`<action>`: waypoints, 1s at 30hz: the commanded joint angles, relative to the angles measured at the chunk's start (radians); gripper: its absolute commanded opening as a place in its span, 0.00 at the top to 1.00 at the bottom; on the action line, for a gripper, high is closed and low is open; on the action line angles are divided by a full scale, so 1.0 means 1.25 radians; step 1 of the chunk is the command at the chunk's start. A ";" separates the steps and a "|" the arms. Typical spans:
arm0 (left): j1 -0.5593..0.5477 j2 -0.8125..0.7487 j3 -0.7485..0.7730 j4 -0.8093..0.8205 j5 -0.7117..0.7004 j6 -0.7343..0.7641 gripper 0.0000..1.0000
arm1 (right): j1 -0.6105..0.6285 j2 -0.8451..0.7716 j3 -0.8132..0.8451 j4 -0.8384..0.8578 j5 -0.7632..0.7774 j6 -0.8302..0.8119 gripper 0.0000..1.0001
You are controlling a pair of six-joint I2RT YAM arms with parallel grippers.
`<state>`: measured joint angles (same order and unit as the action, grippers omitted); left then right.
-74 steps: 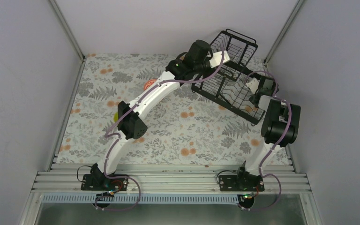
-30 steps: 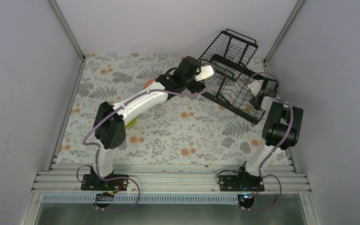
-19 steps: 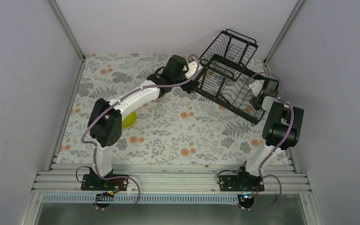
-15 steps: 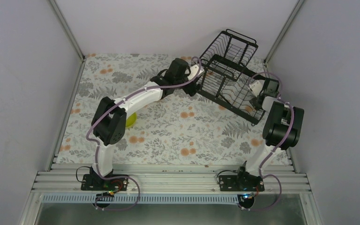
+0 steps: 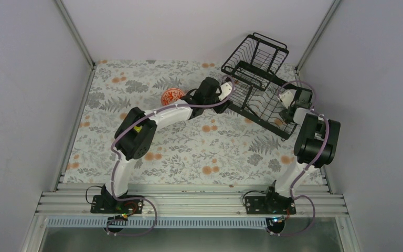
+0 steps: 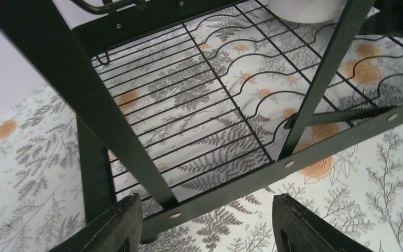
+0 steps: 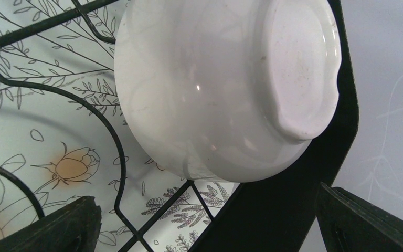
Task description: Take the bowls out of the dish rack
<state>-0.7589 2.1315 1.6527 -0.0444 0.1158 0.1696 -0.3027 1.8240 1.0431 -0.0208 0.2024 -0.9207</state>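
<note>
The black wire dish rack stands at the back right of the table. A plain white bowl leans on its side in the rack's lower tray, base toward my right gripper. That gripper is open at the rack's right end, its fingers either side of the space just below the bowl. My left gripper is low at the rack's left edge. Its jaws stand apart, empty, with the rack's bottom rail just ahead of the tips. A red-orange patterned bowl sits on the table.
The table carries a floral cloth. Grey walls close in on the left, back and right, and the rack sits close to the back right corner post. The white bowl's edge shows at the top of the left wrist view.
My left arm has swung down from beside the rack's upper tier to the lower left edge, and its jaws have opened. The right arm has stayed put.
</note>
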 commanded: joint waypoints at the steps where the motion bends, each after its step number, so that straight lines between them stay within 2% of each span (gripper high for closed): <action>1: -0.008 0.040 0.050 0.064 -0.033 -0.011 0.43 | -0.005 -0.005 0.017 0.008 -0.012 0.022 0.00; 6: -0.009 0.056 0.062 0.088 -0.040 -0.037 0.61 | -0.006 -0.007 0.009 0.013 -0.012 0.020 0.00; 15: -0.009 0.056 0.032 0.152 -0.079 -0.048 0.66 | -0.007 -0.006 0.025 0.006 -0.016 0.027 0.00; 18: -0.009 0.066 0.035 0.158 -0.102 -0.051 0.77 | -0.007 -0.012 0.029 -0.002 -0.019 0.031 0.00; 24: -0.009 0.058 0.015 0.183 -0.116 -0.054 0.83 | -0.011 -0.023 0.026 -0.007 -0.022 0.030 0.00; 27: -0.009 0.058 0.006 0.197 -0.129 -0.057 0.95 | -0.011 -0.023 0.026 -0.007 -0.022 0.032 0.00; 30: -0.009 0.062 -0.002 0.206 -0.132 -0.061 0.98 | -0.011 -0.026 0.028 -0.012 -0.026 0.036 0.00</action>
<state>-0.7715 2.2040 1.6688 0.1379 -0.0231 0.1089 -0.3077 1.8240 1.0565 -0.0311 0.1905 -0.9047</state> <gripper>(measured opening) 0.030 0.996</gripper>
